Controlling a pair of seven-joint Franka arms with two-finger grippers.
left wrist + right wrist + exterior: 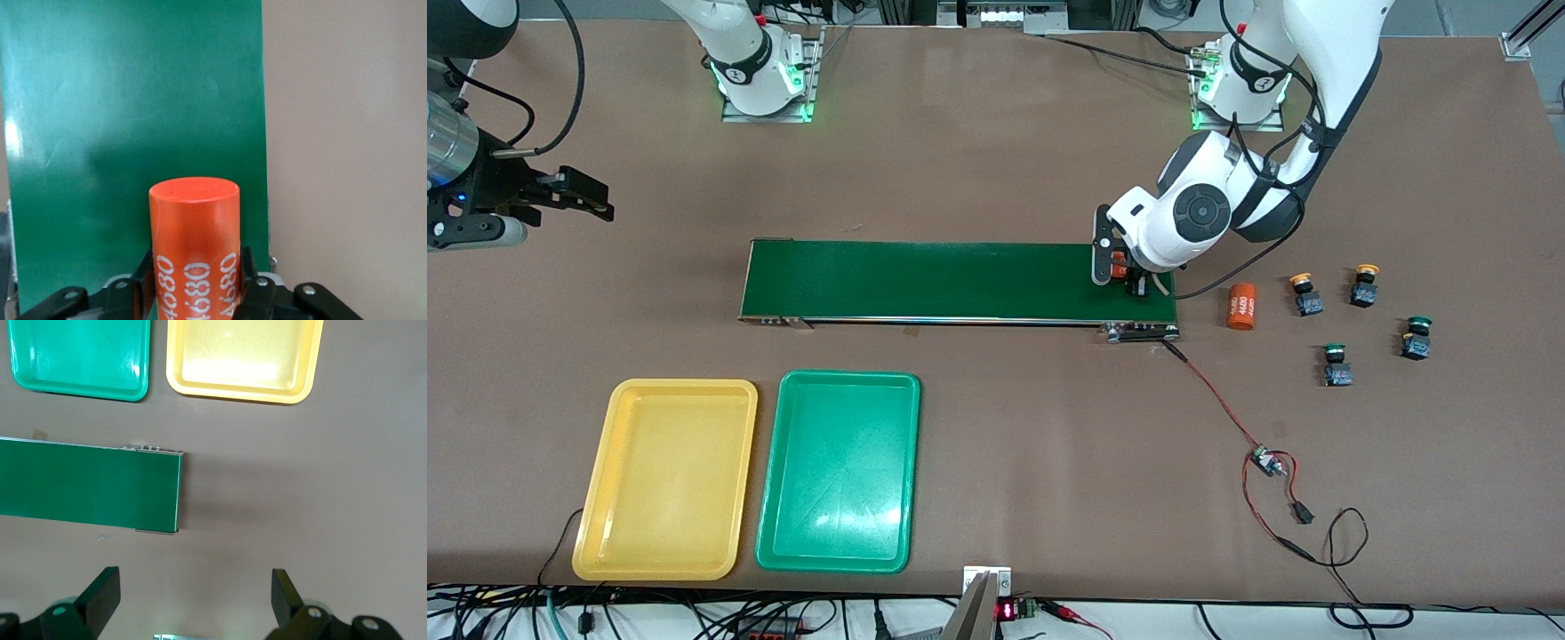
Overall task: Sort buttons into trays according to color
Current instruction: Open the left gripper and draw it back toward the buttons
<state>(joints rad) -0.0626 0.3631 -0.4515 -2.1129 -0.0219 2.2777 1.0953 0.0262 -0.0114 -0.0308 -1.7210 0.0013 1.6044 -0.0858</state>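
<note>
Two yellow-capped buttons (1305,293) (1363,284) and two green-capped buttons (1336,364) (1416,337) stand on the table toward the left arm's end, off the end of the belt. The yellow tray (667,477) and the green tray (839,469) lie side by side, nearer the front camera than the belt, both bare. My left gripper (1125,277) is over the belt's end, opening around an upright orange cylinder (193,227) marked 4680, a finger at each side. My right gripper (574,197) waits open and holds nothing, over bare table at the right arm's end.
The long dark-green conveyor belt (925,280) crosses the table's middle. A second orange cylinder (1241,306) lies on its side between the belt's end and the buttons. A red-black wire with a small board (1267,462) runs from the belt toward the front edge.
</note>
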